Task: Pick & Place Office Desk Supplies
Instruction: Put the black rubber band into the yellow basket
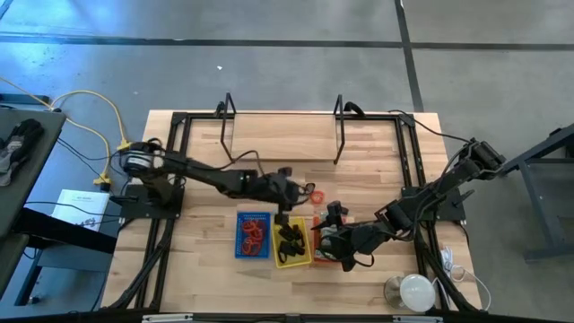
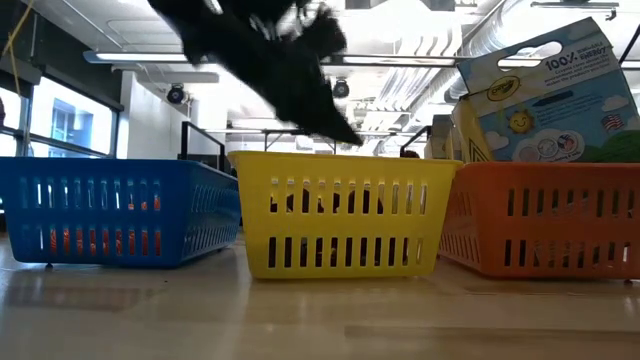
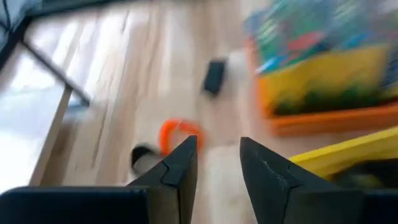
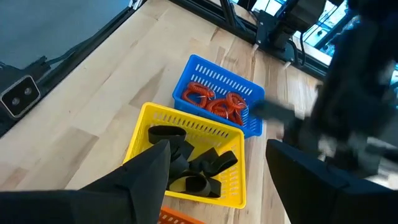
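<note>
High view shows three trays in a row. The blue tray (image 1: 253,233) holds red loops (image 4: 217,102). The yellow tray (image 4: 186,158) holds black loops (image 4: 193,165). The orange tray (image 2: 545,215) holds a crayon box (image 2: 545,95). The left gripper (image 3: 217,165) hangs parted and empty above one red loop (image 3: 177,134) on the table (image 1: 206,179). The right gripper (image 4: 217,180) is wide apart, empty, over the trays.

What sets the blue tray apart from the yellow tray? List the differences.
The blue tray holds red band-like loops; the yellow tray holds black loops. In the high view the blue tray sits toward the left arm's side, while the yellow tray stands in the middle, between the blue tray and the orange tray. In the low view the yellow tray appears nearer the camera. Both are slotted rectangular plastic trays standing upright on the wooden table.
</note>
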